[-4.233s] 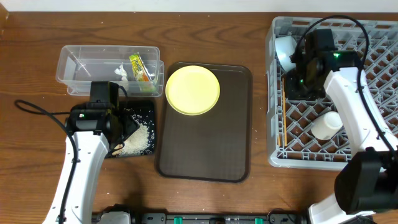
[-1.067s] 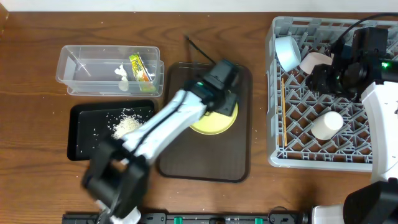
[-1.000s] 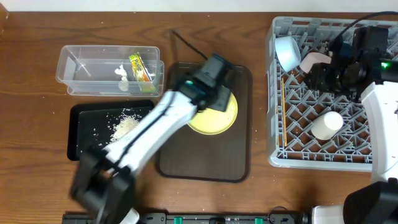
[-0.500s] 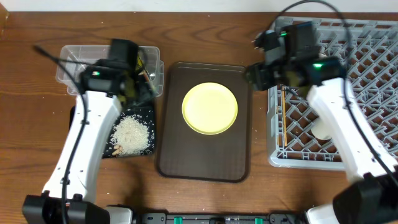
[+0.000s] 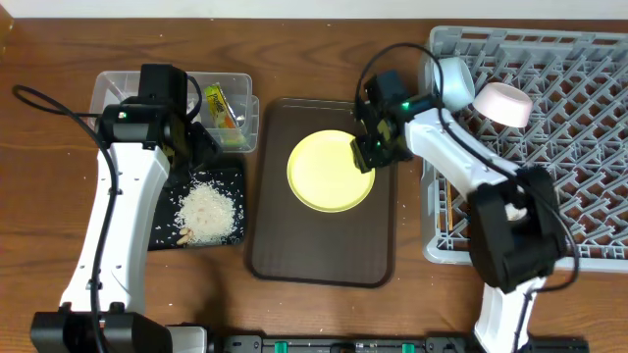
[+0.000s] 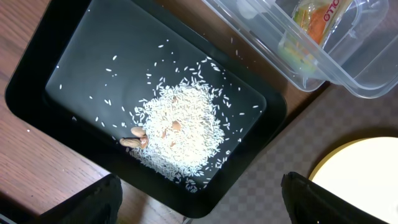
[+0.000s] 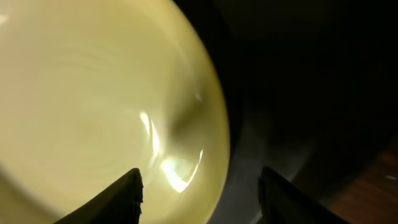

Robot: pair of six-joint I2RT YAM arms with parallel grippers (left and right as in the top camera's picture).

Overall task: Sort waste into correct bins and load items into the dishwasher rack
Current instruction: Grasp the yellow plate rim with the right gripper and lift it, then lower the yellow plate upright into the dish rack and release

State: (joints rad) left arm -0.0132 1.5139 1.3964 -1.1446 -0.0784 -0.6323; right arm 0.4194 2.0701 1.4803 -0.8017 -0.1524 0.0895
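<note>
The round yellow plate (image 5: 329, 175) lies on the dark brown serving tray (image 5: 324, 257). My right gripper (image 5: 371, 152) is open, its fingers on either side of the plate's right rim (image 7: 93, 93); the wrist view shows the jaws (image 7: 199, 193) apart. My left gripper (image 5: 191, 152) is open and empty above the black tray (image 5: 234, 173), which holds the rice scraps (image 5: 206, 208) (image 6: 180, 134). The clear tub (image 5: 118, 98) holds the green-and-orange wrapper (image 5: 221, 106) (image 6: 314, 18). My left arm hides the tissue. The grey rack (image 5: 589, 147) holds two pale bowls (image 5: 453, 83) (image 5: 502, 103).
The plate's edge (image 6: 367, 174) and the brown tray (image 6: 298, 155) show at the lower right of the left wrist view, past the black tray (image 6: 93, 56). A pale cup (image 5: 508, 204) shows partly behind my right arm in the rack. Bare wood surrounds the trays.
My right gripper has moved left from the rack's edge down to the plate's right rim. My left gripper has shifted a little up and forward over the black tray's corner.
</note>
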